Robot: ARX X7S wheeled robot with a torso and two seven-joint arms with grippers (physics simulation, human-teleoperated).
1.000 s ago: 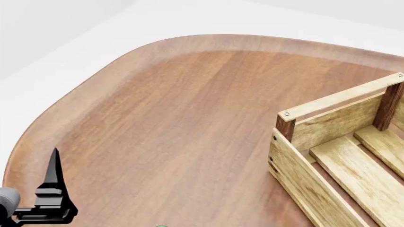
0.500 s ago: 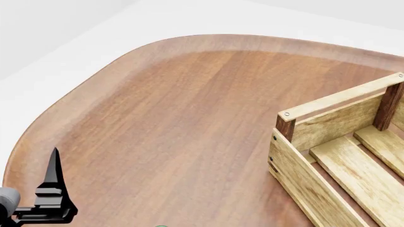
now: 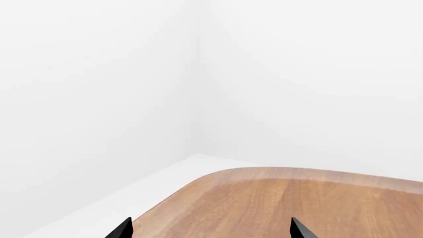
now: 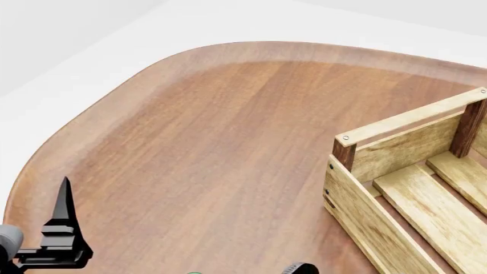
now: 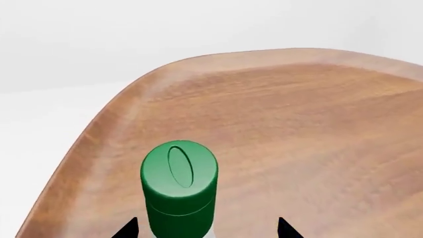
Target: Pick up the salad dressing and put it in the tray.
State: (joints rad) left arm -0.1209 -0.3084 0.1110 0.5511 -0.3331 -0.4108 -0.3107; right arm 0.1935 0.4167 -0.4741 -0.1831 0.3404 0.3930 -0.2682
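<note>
The salad dressing bottle shows its green cap (image 5: 179, 178) in the right wrist view, standing upright on the wooden table. My right gripper (image 5: 206, 229) is open, with its two black fingertips on either side of the bottle's neck, the bottle nearer one finger. In the head view only a dark bit of the right arm (image 4: 300, 268) shows at the bottom edge. The tray (image 4: 403, 188), a light-wood slatted crate with dark corner posts, stands at the right. My left gripper (image 4: 65, 228) is open and empty at the table's left, also seen in the left wrist view (image 3: 208, 230).
The rounded brown wooden table (image 4: 228, 142) has a curved far-left edge, with white floor and walls (image 3: 132, 99) beyond it. The crate's near corner post (image 4: 344, 153) stands above the table surface.
A dark part of the right arm has come into the head view at the bottom edge. The left gripper and the tray have not moved.
</note>
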